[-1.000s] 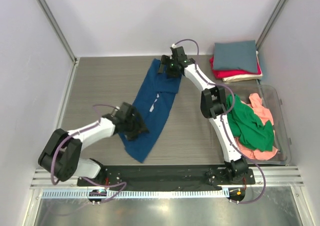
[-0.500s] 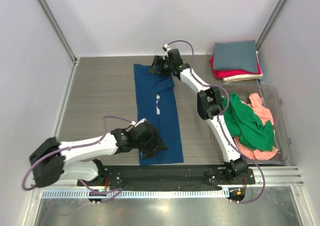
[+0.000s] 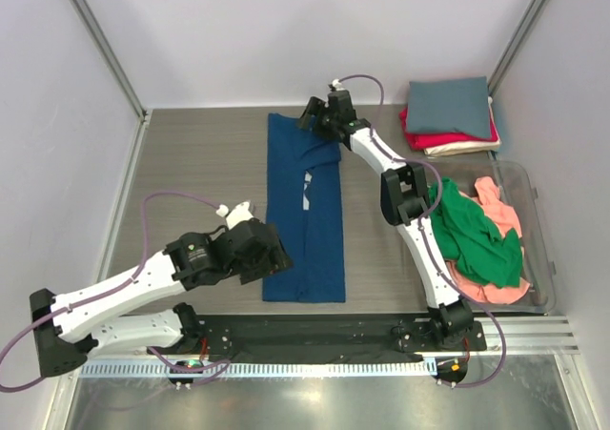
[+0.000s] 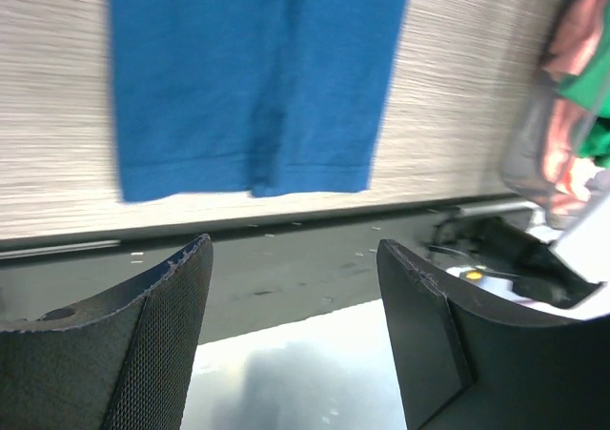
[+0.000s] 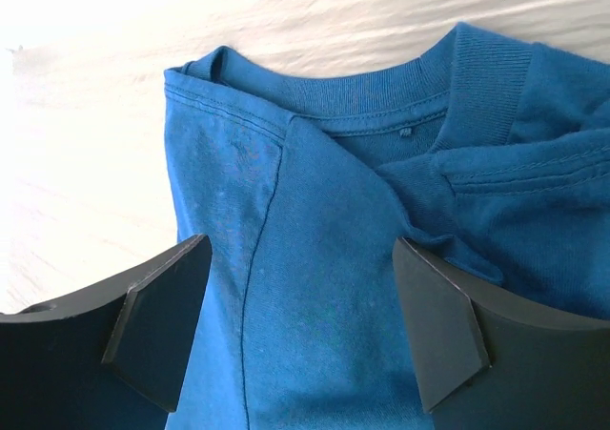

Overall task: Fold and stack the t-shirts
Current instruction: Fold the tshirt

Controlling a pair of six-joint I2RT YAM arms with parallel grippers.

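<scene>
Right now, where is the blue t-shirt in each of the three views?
Top external: blue t-shirt, a long strip at table centre.
Left wrist: its hem end, upper left.
Right wrist: its collar end fills the frame.
Shared landmark: the grey wood-grain table beside it.

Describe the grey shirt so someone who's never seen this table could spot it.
Go to the far right corner of the table, beyond the clear bin. The grey t-shirt lies folded there on top of a red t-shirt and a cream t-shirt. It is the only grey cloth in view.
</scene>
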